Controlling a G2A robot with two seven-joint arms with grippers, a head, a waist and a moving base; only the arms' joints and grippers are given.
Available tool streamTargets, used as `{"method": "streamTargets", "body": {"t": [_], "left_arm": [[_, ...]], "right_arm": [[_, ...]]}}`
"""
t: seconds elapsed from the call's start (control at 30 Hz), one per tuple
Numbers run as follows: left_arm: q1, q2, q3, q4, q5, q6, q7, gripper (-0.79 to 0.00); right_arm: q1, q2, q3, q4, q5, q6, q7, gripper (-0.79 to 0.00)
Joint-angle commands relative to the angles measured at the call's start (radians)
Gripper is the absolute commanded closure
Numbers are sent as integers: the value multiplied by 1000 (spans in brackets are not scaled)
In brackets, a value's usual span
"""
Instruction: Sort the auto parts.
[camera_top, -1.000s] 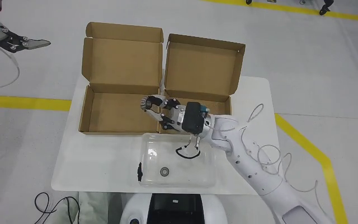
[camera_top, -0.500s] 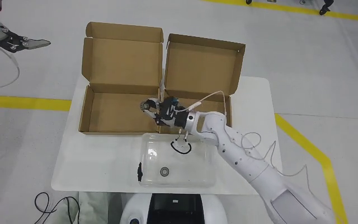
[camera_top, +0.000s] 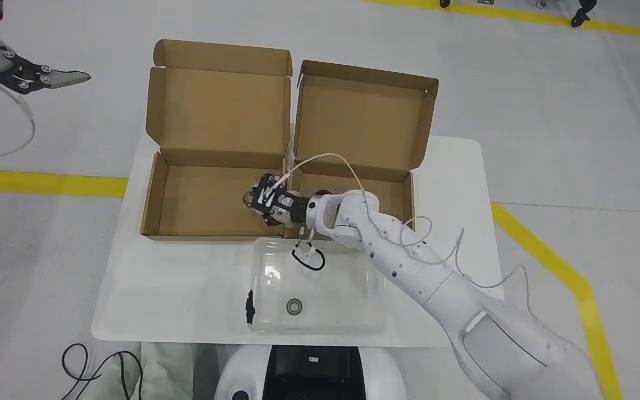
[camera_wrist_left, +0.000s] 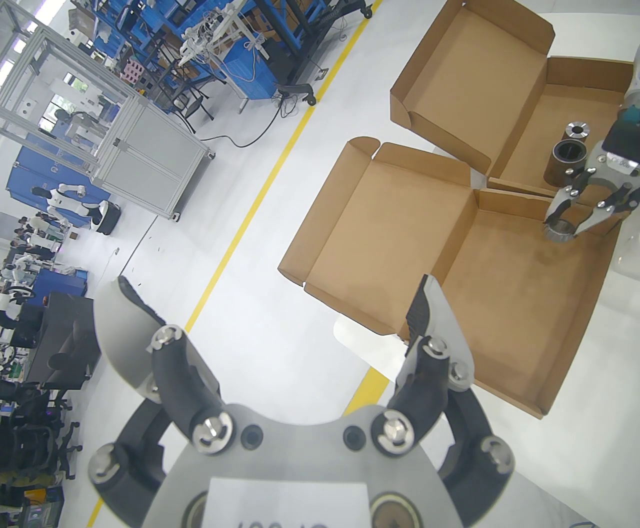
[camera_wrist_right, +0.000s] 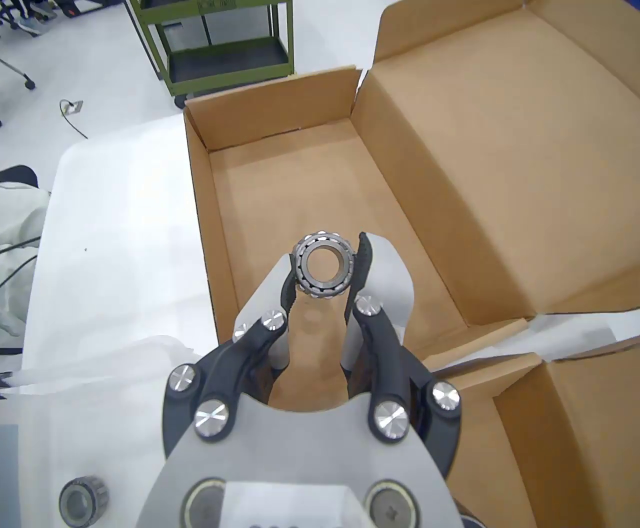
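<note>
Right gripper clamped on roller bearing, pinched between fingertips, bore toward wrist camera. Bearing hangs above floor of left box, near box's right wall. Left gripper spread wide, empty, well apart from left box.

Workshop surroundings: a pale, glossy floor crossed by yellow lines lay under even light, with blue racks and a metal-framed grey enclosure along one aisle, black office chairs farther off, and a green wheeled cart that stood beyond the tabletop.
</note>
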Motion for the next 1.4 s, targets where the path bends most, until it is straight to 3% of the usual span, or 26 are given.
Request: {"method": "streamTargets", "body": {"t": [0.0, 0.37, 0.47, 0.6, 0.73, 0.83, 1.1, 1.37], "left_arm": [[0, 0, 0, 0, 0, 0, 0, -785], [0, 0, 0, 0, 0, 0, 0, -785], [0, 0, 0, 0, 0, 0, 0, -785], [0, 0, 0, 0, 0, 0, 0, -785], [0, 0, 0, 0, 0, 0, 0, -785], [0, 0, 0, 0, 0, 0, 0, -785], [0, 0, 0, 0, 0, 0, 0, -785], [0, 0, 0, 0, 0, 0, 0, -785]], "right_arm": [[14, -19, -18, 28, 3, 1, 25, 0], [76, -116, -77, 195, 25, -10, 90, 0], [88, -135, -82, 232, 25, -12, 85, -65], [102, -156, -84, 268, 20, -10, 75, -262], [115, -170, -83, 283, 5, -12, 60, -339], [122, -176, -81, 282, -11, -12, 52, -342], [99, -146, -51, 178, -92, -30, -5, -323], [-61, -41, 38, -169, -218, -30, 88, -326]]}}
